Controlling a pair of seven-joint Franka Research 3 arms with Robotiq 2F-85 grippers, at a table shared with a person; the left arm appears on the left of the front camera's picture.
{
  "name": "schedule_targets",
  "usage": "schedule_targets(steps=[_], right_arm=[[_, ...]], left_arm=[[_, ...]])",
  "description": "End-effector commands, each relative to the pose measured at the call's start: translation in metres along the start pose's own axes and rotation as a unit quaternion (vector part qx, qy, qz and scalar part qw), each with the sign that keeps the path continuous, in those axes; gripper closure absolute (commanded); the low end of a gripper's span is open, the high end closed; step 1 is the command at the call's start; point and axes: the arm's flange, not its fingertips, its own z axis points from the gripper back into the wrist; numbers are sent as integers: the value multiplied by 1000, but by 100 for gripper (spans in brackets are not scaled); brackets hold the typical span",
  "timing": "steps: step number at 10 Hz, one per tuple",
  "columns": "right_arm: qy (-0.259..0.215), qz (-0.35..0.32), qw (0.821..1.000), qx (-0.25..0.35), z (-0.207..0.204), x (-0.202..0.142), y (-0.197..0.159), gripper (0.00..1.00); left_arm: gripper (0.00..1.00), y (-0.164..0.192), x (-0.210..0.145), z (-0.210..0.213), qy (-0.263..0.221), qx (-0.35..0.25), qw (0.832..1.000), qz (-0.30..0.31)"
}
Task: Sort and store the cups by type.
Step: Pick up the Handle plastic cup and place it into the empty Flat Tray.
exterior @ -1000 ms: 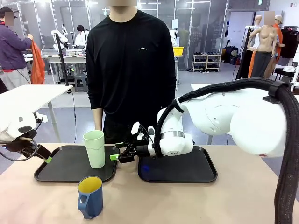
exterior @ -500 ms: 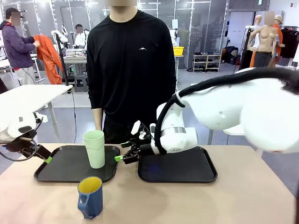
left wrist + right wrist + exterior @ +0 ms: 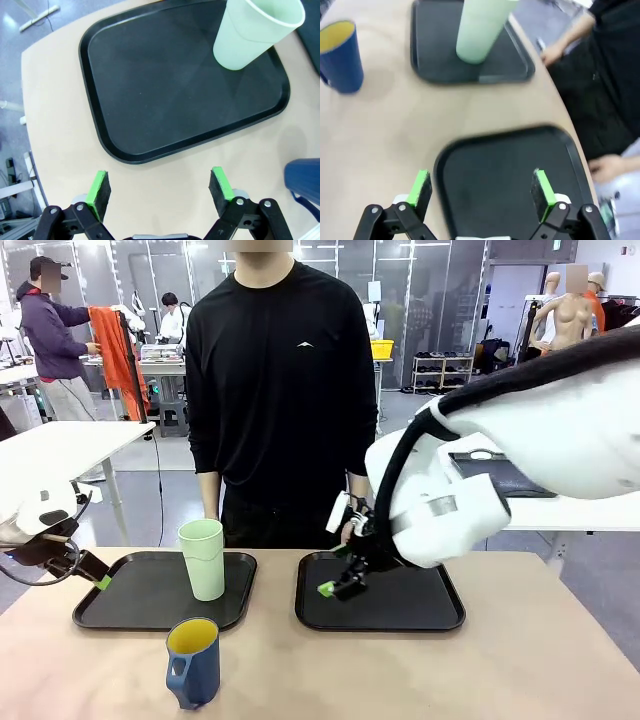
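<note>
The right tool (image 3: 481, 192) stands wide open and empty, its green pads (image 3: 421, 186) above the near left part of the right tray (image 3: 420, 602). The left tool (image 3: 160, 187) is also spread wide and holds nothing. It hovers over the bare surface (image 3: 160, 170), just beside the outer edge of the left tray (image 3: 84, 55). The tumbler (image 3: 203, 558) stands upright on the left tray, at the end nearest the right tray, apart from both tools. The mug (image 3: 193, 660) stands on the surface just in front of that tray, touching neither tool.
</note>
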Motion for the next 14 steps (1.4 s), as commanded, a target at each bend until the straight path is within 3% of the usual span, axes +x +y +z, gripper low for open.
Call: schedule_targets(steps=[1, 2, 3, 8, 9, 11, 14], right_arm=[[58, -34, 998, 16, 29, 9, 8, 0], [59, -27, 998, 23, 29, 12, 10, 0], [29, -8, 1000, -3, 15, -7, 9, 0], [40, -12, 999, 0, 21, -4, 10, 0], [59, -5, 998, -7, 36, -19, 16, 0], [88, 47, 994, 40, 85, -62, 32, 0], [101, 25, 994, 32, 138, -102, 30, 0]], left_arm=[[0, 1, 0, 0, 1, -2, 1000, 1], [0, 1, 0, 0, 1, -2, 1000, 1], [0, 1, 0, 0, 1, -2, 1000, 1], [0, 1, 0, 0, 1, -2, 1000, 1], [0, 1, 0, 0, 1, -2, 1000, 1], [0, 1, 0, 0, 1, -2, 1000, 1], [0, 1, 0, 0, 1, -2, 1000, 1]])
